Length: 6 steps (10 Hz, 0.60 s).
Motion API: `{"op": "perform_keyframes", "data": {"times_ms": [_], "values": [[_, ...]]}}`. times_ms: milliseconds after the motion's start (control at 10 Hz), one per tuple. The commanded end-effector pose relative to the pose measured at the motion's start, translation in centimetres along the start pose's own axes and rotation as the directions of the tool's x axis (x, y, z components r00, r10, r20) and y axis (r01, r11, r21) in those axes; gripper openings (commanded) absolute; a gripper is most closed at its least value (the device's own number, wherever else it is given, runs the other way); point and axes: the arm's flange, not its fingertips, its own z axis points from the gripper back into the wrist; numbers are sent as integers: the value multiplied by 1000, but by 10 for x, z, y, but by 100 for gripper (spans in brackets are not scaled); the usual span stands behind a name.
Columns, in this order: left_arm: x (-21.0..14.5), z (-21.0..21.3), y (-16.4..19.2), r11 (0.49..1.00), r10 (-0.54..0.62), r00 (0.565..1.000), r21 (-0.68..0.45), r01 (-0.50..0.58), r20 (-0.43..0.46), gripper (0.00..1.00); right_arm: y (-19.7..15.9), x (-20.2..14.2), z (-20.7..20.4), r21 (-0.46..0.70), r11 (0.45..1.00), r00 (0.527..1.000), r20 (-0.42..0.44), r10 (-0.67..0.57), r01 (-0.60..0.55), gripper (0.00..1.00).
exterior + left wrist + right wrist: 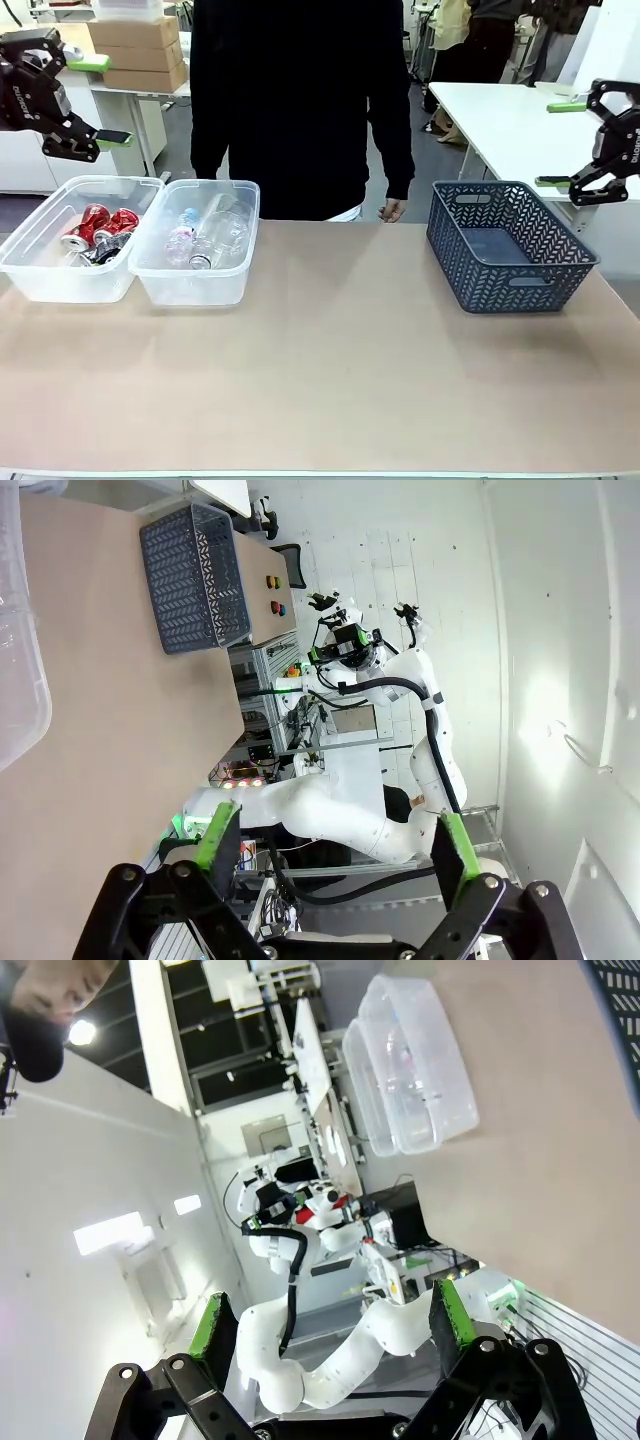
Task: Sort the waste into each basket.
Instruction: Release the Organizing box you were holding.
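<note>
While cans (pixel 95 232) fill one tub (pixel 40 275) (bottles (pixel 205 235) next), both grippers gape.

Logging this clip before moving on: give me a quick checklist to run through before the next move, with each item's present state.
1. Left gripper open, holding nothing: ok.
2. Right gripper open, holding nothing: ok.
3. Cans in the left clear tub: ok.
4. Bottles in the right clear tub: ok.
5. No waste loose on the table: ok.
6. Blue lattice basket emptied: ok, floor looks bare.
</note>
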Motion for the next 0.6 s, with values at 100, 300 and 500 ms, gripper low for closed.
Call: {"op": "perform_keyframes", "data": {"times_ms": [100, 300, 500], "values": [[-3, 1, -1, 1000, -3, 1000, 7, 3, -12, 100, 1, 2, 1, 26, 999, 1000, -5, 19, -19, 100], [-3, 1, -1, 1000, -3, 1000, 7, 3, -12, 100, 1, 2, 1, 26, 999, 1000, -5, 19, -19, 100], [-3, 1, -1, 1000, -3, 1000, 7, 3, -12, 100, 1, 2, 1, 26, 999, 1000, -5, 19, -19, 100]]}}
